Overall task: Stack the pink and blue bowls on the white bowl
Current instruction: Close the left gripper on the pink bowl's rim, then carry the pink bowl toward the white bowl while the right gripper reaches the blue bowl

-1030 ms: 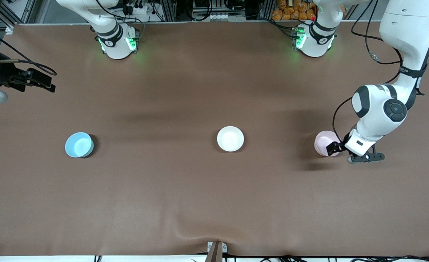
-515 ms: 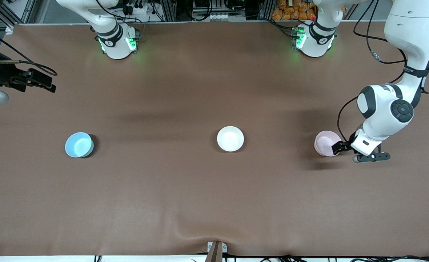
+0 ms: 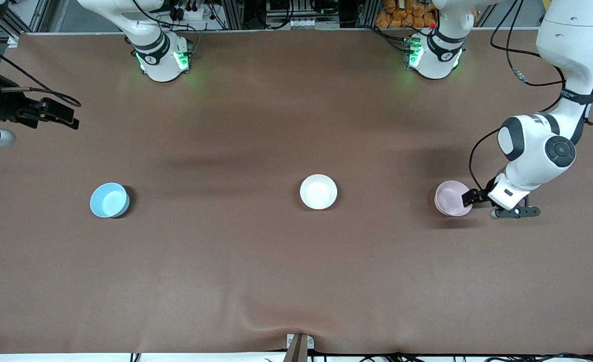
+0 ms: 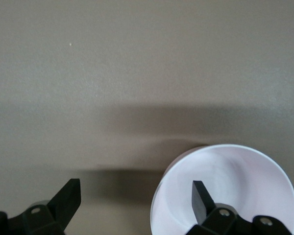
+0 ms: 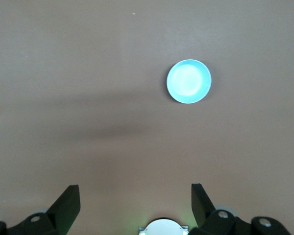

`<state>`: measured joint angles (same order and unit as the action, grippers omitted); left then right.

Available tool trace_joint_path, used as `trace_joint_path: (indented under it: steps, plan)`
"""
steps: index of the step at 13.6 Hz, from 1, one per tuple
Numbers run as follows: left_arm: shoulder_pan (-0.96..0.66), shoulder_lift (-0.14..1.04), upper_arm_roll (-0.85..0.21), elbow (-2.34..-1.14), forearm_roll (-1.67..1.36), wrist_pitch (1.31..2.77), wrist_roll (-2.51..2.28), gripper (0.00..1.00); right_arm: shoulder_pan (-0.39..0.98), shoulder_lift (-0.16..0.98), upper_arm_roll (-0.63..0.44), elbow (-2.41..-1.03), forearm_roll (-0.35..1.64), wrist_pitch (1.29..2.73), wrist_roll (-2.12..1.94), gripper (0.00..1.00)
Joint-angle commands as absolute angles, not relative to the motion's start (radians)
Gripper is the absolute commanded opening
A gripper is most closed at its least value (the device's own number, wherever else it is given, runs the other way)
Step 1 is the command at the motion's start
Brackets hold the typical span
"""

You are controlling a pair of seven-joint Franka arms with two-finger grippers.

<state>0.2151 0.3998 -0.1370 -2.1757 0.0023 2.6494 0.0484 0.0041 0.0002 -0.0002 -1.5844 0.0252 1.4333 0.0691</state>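
Front: left gripper (image 3: 470,197) open at pink bowl (image 3: 451,198) rim, white bowl (image 3: 318,191) mid-table, blue bowl (image 3: 109,199) toward right arm's end; left wrist: one finger (image 4: 202,198) inside pink bowl (image 4: 225,188), other outside, so pick-up step, next prob. lower & close; right wrist: right gripper (image 5: 135,205) open, waiting high over table.

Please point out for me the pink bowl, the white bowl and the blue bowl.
pink bowl (image 3: 450,197), front view, on its inside floor.
white bowl (image 3: 318,191), front view, middle of its inside.
blue bowl (image 5: 188,81), right wrist view, middle of its inside.

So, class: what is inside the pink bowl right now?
One finger of the open left claw reaches into the pink bowl; otherwise it looks empty. The floor under that finger is hidden.
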Motion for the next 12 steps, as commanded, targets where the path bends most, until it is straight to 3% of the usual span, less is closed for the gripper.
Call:
trace_joint_path:
  steps: [1,2,4,9,12]
  plan:
    - [0.303,0.354,-0.218,-2.233,-0.017,2.661,0.083,1.0,0.011,0.008,-0.003,-1.58,-0.024,1.425,0.086,1.0]
    - [0.314,0.354,-0.231,-2.237,-0.017,2.661,0.087,1.0,0.011,0.008,-0.003,-1.58,-0.025,1.425,0.086,1.0]
    - [0.316,0.359,-0.233,-2.24,-0.017,2.661,0.094,0.79,0.009,0.008,-0.005,-1.594,-0.025,1.431,0.077,1.0]
    - [0.313,0.367,-0.236,-2.238,-0.017,2.661,0.094,0.03,-0.005,0.003,-0.009,-1.676,-0.026,1.508,0.071,1.0]
    - [0.308,0.367,-0.236,-2.238,-0.017,2.661,0.094,0.0,-0.047,-0.003,-0.009,-1.75,-0.025,1.569,0.069,1.0]
